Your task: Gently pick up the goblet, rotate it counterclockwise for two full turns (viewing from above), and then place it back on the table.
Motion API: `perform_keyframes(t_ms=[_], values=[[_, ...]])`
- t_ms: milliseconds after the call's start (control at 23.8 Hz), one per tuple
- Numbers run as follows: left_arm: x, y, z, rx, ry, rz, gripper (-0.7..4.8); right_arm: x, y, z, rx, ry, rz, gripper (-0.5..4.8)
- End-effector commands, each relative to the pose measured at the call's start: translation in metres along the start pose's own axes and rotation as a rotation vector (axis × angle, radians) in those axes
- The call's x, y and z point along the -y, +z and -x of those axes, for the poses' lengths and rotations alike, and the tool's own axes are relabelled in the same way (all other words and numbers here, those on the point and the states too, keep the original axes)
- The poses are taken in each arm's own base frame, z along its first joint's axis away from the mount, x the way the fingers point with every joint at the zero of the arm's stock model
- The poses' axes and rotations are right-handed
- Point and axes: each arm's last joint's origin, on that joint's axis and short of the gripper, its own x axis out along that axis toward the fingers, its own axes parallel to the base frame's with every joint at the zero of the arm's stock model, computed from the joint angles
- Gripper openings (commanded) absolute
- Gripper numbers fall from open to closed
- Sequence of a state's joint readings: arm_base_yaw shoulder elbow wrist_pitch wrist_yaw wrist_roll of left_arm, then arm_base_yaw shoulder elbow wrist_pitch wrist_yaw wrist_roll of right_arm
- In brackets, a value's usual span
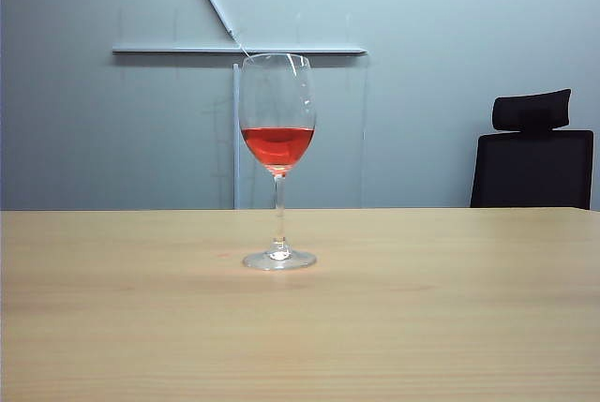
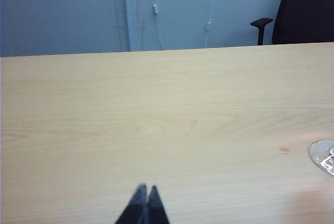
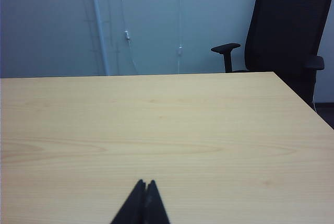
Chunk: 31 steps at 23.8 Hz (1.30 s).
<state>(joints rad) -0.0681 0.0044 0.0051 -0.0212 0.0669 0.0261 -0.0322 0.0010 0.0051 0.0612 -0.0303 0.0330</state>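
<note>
The goblet, a clear stemmed glass with red liquid low in its bowl, stands upright on the light wood table, near the middle of the exterior view. Neither arm shows in that view. In the left wrist view only the rim of the goblet's round foot shows at the frame's edge, well apart from my left gripper, which is shut with nothing between its dark fingertips. My right gripper is also shut and empty, well above bare table; the goblet is out of that view.
A black office chair stands behind the table's far right edge, also seen as the chair in the right wrist view. A grey wall with a white pole lies beyond the far edge.
</note>
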Motion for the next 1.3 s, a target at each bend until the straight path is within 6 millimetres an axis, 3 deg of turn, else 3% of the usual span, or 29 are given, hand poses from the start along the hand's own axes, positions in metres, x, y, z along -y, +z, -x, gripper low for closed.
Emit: perform_keyframes(t_ms=[42, 797, 965, 1091, 1174, 1300], values=[[0.000, 0.002, 0.000, 0.009, 0.000, -0.001, -0.05, 0.000, 0.000, 0.000, 0.012, 0.003, 0.000, -0.08], [0.001, 0.002, 0.000, 0.007, -0.006, -0.001, -0.05, -0.003, 0.004, 0.000, 0.045, 0.101, -0.028, -0.08], [0.010, -0.002, 0.000, -0.033, -0.101, -0.002, -0.05, -0.004, 0.005, 0.000, 0.040, 0.144, -0.223, -0.09], [0.020, -0.005, 0.001, -0.057, -0.206, -0.007, -0.05, -0.008, 0.008, 0.001, 0.040, 0.265, -0.232, -0.09], [0.032, -0.006, 0.004, -0.068, -0.337, -0.015, -0.05, -0.012, 0.017, 0.004, 0.007, 0.314, -0.244, -0.09], [0.038, -0.006, 0.006, -0.066, -0.401, -0.019, -0.05, -0.016, 0.029, 0.005, -0.005, 0.341, -0.237, -0.08]])
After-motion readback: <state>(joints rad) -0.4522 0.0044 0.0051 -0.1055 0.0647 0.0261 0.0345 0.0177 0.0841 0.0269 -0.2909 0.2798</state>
